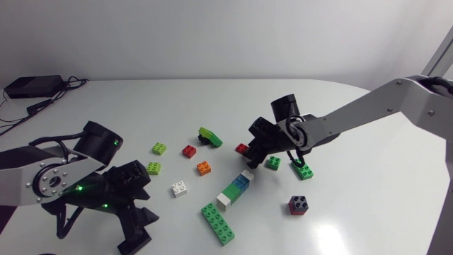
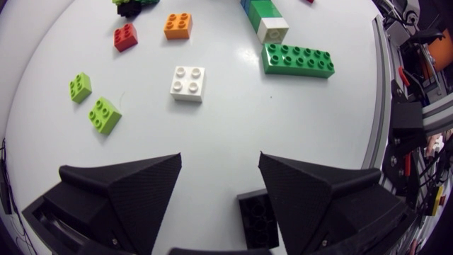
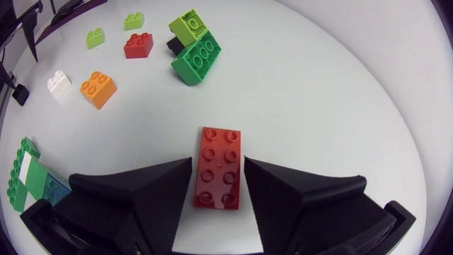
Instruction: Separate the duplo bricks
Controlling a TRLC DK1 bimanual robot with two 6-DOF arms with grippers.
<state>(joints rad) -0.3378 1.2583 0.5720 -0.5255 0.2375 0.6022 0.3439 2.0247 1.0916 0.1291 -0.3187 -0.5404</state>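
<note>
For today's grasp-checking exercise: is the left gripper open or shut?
Open. On the left gripper the fingers stand wide apart; a black brick lies between them, unclamped.

The surface (image 3: 318,106) reads as smooth and faintly glossy to me. The red brick (image 3: 219,168) and its neighbours look like shiny moulded plastic. My left arm's fingers (image 2: 124,191) are matt black, finely textured.

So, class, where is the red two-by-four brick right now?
In the right wrist view the red two-by-four brick lies flat on the table between the fingers of the right gripper, with a green brick ahead of it.
</note>
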